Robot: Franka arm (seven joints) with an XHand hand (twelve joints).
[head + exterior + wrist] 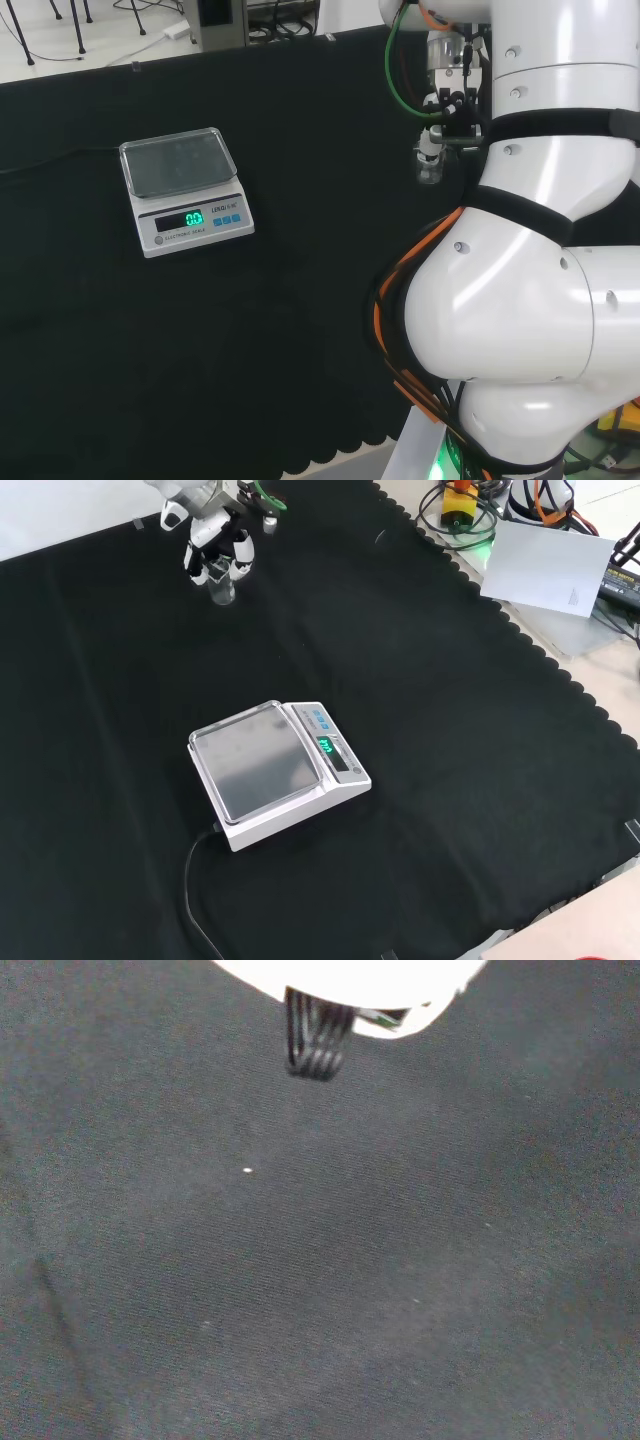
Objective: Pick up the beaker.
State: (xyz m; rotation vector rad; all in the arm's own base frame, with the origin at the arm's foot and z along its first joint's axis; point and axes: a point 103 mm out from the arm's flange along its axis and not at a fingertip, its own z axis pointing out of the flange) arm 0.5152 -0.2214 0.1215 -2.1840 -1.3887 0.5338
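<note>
While well apart from the scale [275,770], robot hand [215,542] curled round beaker [222,583].

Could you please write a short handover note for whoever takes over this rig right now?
Hand: at the far end of the cloth in the front view, fingers curled round the small clear beaker.
Beaker: in the hand; whether it has left the cloth is hard to tell.
Scale: mid-cloth, switched on, pan bare.
Done: reach and grasp.
Left: raise the beaker clear, or confirm the lift.
</note>
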